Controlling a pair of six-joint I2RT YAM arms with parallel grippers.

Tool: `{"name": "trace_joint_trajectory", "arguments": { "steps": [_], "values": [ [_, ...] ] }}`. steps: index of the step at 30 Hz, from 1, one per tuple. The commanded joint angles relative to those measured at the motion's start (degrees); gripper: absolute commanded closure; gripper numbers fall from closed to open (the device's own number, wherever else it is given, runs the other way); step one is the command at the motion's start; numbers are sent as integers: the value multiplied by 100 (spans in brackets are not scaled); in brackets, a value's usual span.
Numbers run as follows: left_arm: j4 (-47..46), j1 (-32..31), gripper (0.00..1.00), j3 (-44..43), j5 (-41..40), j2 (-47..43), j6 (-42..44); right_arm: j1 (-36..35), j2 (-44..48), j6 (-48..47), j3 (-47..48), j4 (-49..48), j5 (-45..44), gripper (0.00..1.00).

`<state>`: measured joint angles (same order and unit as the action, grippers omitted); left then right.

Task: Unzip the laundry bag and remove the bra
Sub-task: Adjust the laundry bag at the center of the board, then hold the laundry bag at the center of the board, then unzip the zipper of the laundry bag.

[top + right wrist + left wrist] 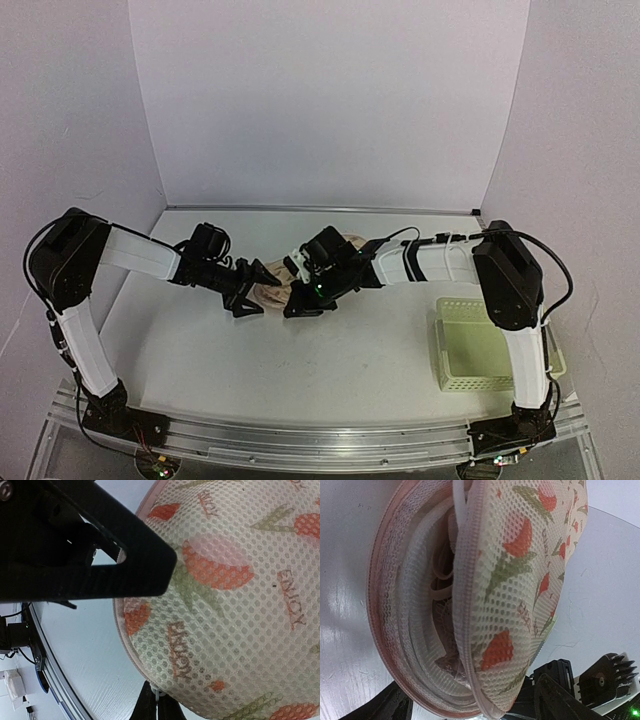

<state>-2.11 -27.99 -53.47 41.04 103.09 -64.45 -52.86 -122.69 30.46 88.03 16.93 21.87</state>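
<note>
The laundry bag point(272, 290) lies at mid-table between my two grippers, beige mesh with red and green print. In the left wrist view the bag point(520, 570) gapes along its zip edge. Inside it show the bra's thin pinkish straps point(440, 580) and some brownish lining. My left gripper point(246, 290) is open, its fingers point(555, 700) spread either side of the bag's near end. My right gripper point(157, 706) is shut on the small white zip pull point(159, 695) at the bag's rim point(125, 645). In the top view it point(300, 302) sits at the bag's right side.
A pale yellow-green lattice basket point(478, 345) stands at the right near the right arm's base. White walls close the back and sides. My left gripper's dark finger point(75, 540) fills the upper left of the right wrist view.
</note>
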Motion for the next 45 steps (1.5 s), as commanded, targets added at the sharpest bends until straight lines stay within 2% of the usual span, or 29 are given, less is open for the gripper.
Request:
{"name": "trace_joint_trajectory", "arguments": {
  "steps": [1,3,10,14,16,17,34,45],
  "values": [
    [-382,-21,17,-111,180,134,-83,-50,164,-68,163,-128,105,100],
    [-431,-31,22,-141,212,201,-94,-60,180,-79,153,-128,99,100],
    [-453,-31,52,-303,299,355,-31,-83,253,-160,52,-121,168,100],
    [-453,-32,77,-368,300,387,-16,-79,343,-180,-96,-120,134,100],
    [-449,-31,95,-406,308,393,-15,-88,395,-185,-201,-111,105,100],
    [-454,-31,99,-423,317,396,-15,-90,422,-189,-241,-111,85,100],
    [-403,-23,100,-495,409,267,209,38,1047,-153,-1326,-69,-944,100],
    [-118,-23,100,-512,337,128,482,280,1131,-110,-1510,-62,-1160,100]
  ]
}}
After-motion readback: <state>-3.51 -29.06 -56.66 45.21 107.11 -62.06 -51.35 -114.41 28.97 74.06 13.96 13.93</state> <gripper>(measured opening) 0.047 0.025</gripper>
